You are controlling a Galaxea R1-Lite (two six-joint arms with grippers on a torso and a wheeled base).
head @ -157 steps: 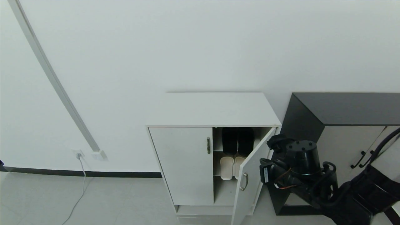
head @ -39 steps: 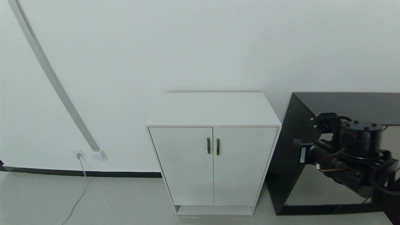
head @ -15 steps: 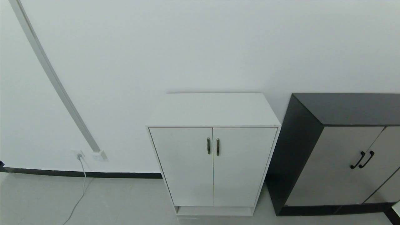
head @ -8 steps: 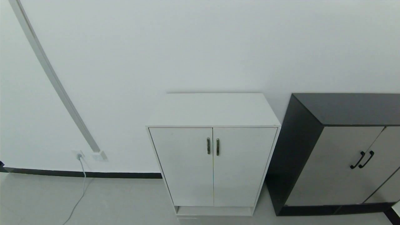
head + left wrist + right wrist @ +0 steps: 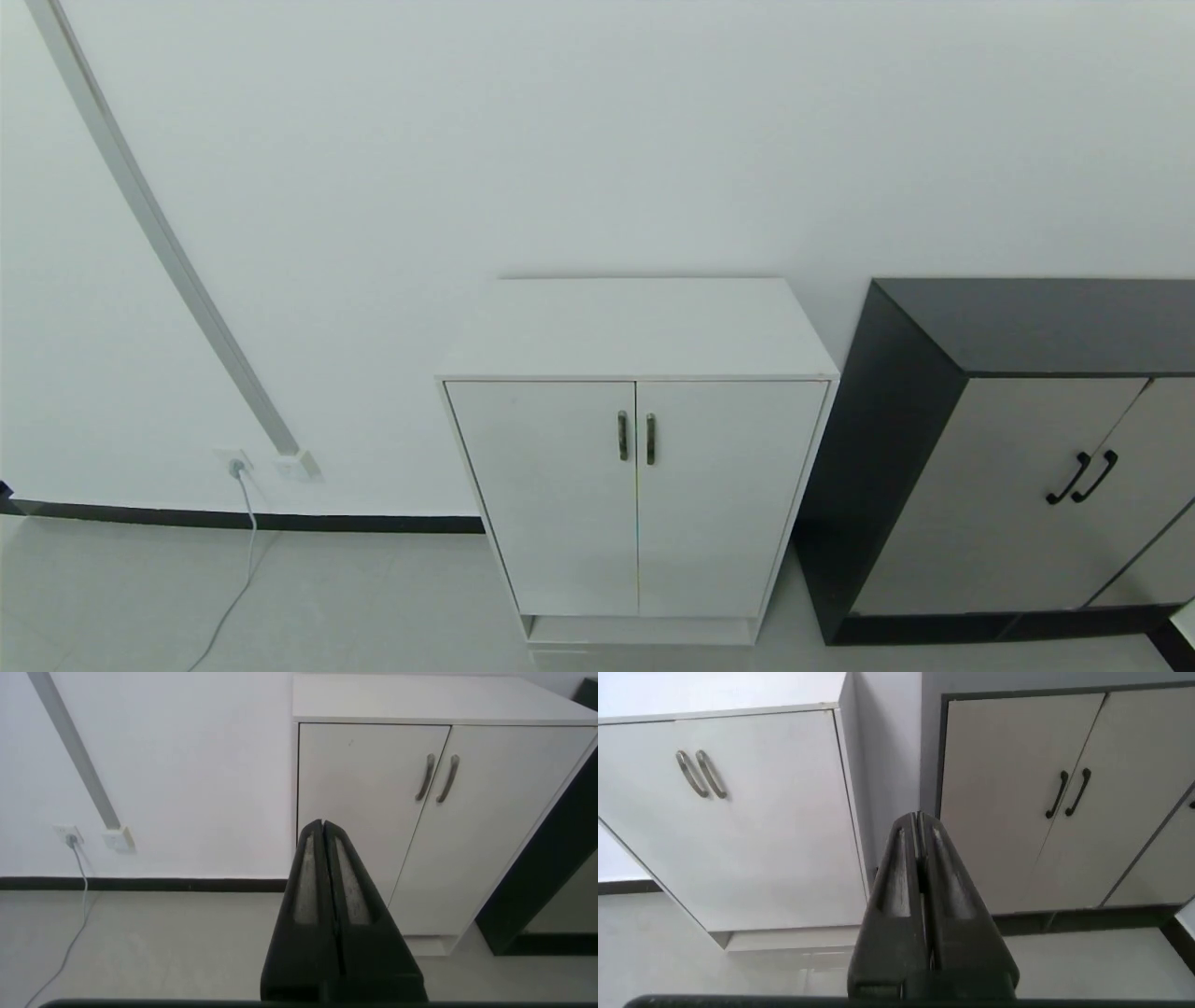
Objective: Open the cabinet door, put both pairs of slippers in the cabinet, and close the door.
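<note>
Head view has the white cabinet (image 5: pixel 639 329) standing on the floor (image 5: pixel 373 597) with its back against the wall, roughly in the middle of the scene. Its left door (image 5: pixel 551 504) and right door (image 5: pixel 719 504) are both shut and flush with the frame, meeting at a thin seam down the middle. Two slim upright handles (image 5: pixel 623 435) sit side by side at that seam, one on each door, in the upper half. A low recessed plinth runs under the doors.

Just to the right, almost touching the white one, stands a dark cabinet (image 5: pixel 1027 322) with grey doors (image 5: pixel 990 495), also shut, and a pair of black handles (image 5: pixel 1083 476) where they meet.

To the left, a pale strip (image 5: pixel 159 233) slants down the wall to a socket (image 5: pixel 235 461), from which a grey cable (image 5: pixel 245 551) trails down over the black skirting (image 5: pixel 280 519) onto the floor.

Left wrist view shows the left pincer (image 5: pixel 323 840) with its two fingers pressed flat together and nothing between them, held well apart from the white cabinet's front. Right wrist view shows the right pincer (image 5: pixel 920 826) likewise pressed together and empty, facing the gap where the two cabinets meet and clear of both.
</note>
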